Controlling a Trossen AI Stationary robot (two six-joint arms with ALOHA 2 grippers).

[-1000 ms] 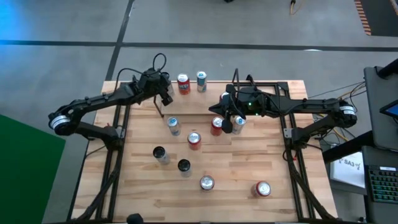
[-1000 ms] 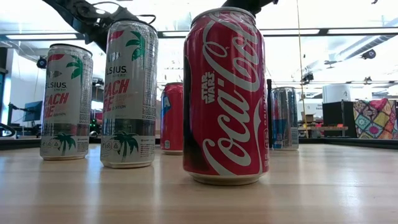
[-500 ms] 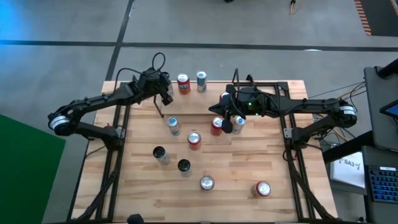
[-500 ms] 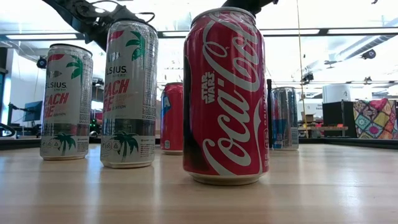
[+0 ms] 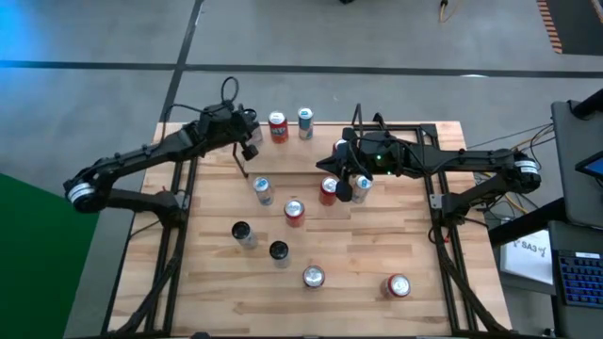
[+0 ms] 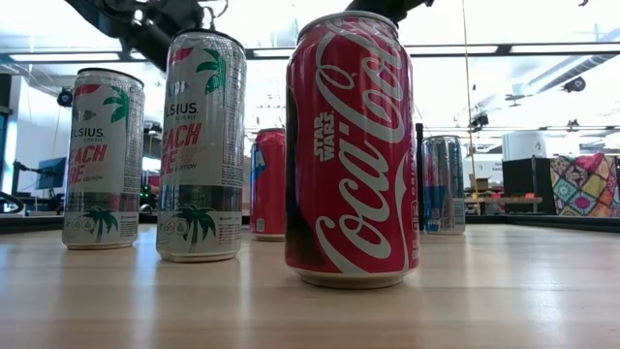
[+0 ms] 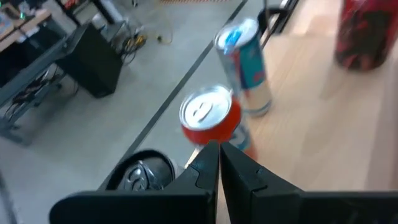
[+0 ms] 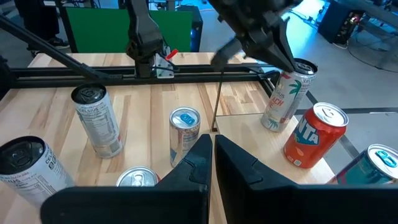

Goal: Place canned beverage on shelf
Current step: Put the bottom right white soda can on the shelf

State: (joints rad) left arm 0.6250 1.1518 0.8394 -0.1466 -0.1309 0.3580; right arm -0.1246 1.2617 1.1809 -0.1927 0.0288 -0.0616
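High view shows the left gripper [image 5: 251, 141], pinched together and empty, near the orange can [image 5: 278, 126], lifting away from it, while the right gripper [image 5: 345, 188], also pinched together, waits.

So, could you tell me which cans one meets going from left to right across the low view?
Far-left palm-print can → taller palm-print can → red can behind → big Coca-Cola can → blue-and-silver can.

Grey concrete floor [image 5: 396, 38] with dark seams, green panel [image 5: 38, 254], bright ceiling lights [image 6: 542, 48]
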